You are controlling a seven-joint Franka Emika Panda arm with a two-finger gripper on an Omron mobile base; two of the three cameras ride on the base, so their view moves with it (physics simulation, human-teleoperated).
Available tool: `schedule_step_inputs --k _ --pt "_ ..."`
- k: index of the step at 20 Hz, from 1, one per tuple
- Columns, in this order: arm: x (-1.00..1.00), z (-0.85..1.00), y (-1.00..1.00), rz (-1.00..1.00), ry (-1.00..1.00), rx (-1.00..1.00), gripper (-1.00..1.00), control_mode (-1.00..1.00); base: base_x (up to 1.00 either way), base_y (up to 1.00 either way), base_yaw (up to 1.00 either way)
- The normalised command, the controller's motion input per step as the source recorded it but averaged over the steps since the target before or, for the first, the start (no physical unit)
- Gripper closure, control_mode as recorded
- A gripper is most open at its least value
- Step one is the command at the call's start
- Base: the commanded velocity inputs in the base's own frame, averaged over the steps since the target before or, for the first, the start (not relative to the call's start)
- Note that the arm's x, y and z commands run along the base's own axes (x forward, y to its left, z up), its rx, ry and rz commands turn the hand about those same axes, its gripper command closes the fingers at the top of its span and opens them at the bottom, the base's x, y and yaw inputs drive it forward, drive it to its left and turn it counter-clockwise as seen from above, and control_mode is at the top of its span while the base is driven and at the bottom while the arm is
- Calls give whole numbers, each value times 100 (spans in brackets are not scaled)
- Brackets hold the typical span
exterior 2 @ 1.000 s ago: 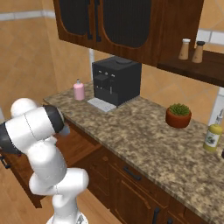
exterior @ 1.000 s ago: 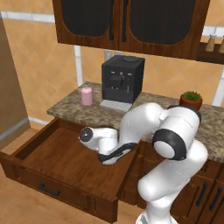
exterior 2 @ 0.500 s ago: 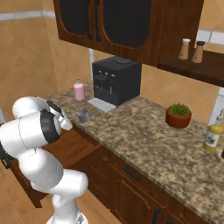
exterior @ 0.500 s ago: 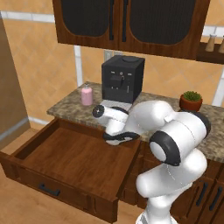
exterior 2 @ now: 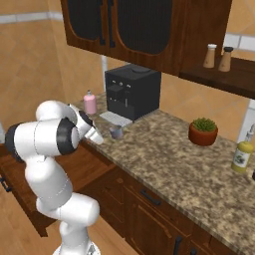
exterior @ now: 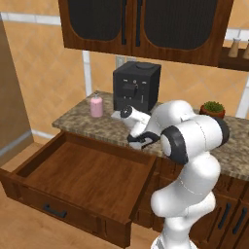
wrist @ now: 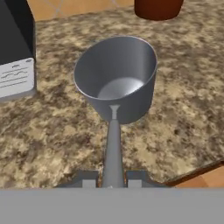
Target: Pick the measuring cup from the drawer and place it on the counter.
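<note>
So the measuring cup (wrist: 116,78) is out over the counter (wrist: 183,113), just in front of the black coffee machine (exterior 2: 132,92), mouth up. The gripper (wrist: 112,180) is clamped on the tip of its thin handle, probably to keep the bowl level. Behind it the drawer (exterior: 73,182) sits pulled open so the arm could reach inside.

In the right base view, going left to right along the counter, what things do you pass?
Pink soap bottle → black coffee machine → potted plant → yellow bottle. The measuring cup sits in front of the coffee machine, so its place overlaps.
</note>
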Motion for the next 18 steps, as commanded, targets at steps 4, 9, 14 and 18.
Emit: schedule_step_inputs --k 4,9,14,18 --pt "71 -30 -87 0 0 0 100 -100 0 0 0" --pt "5 -9 -14 3 -2 0 -100 -100 0 0 0" --pt "-87 58 9 1 -15 0 -100 -100 0 0 0" --pt "-100 100 32 0 -36 0 -100 -100 0 0 0"
